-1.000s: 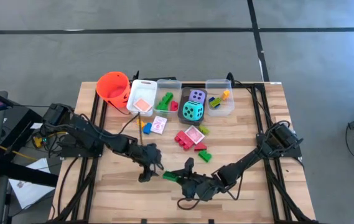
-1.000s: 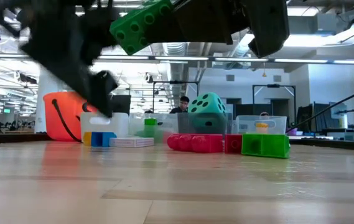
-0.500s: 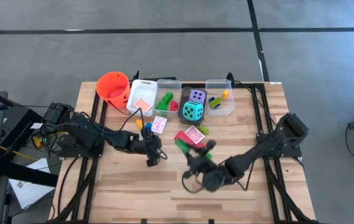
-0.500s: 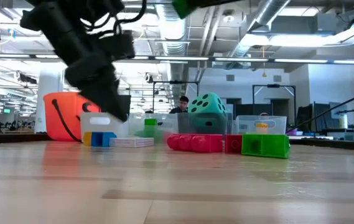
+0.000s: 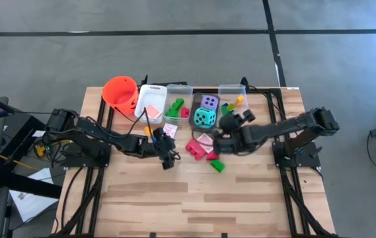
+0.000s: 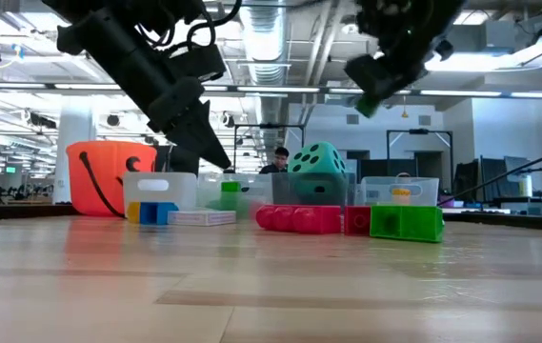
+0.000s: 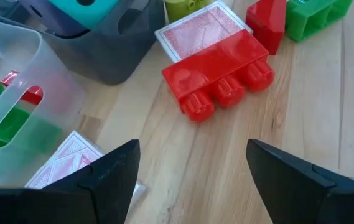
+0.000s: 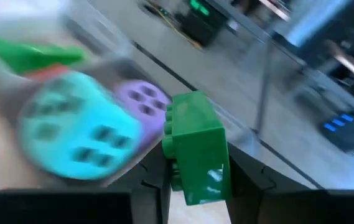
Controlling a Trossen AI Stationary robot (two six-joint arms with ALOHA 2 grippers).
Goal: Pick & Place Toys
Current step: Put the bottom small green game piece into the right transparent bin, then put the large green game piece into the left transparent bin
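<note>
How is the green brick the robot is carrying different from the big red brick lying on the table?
The green plastic brick is clamped in the right gripper, up in the air near the teal soft die; the red plastic brick lies loose on the wooden table, on its side with its studs pointing sideways, right in front of the open left gripper. Colours differ: green versus red. Both are studded plastic building bricks.

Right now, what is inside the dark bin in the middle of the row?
The dark bin holds a teal die and a purple die. Its floor beneath them is covered.
</note>
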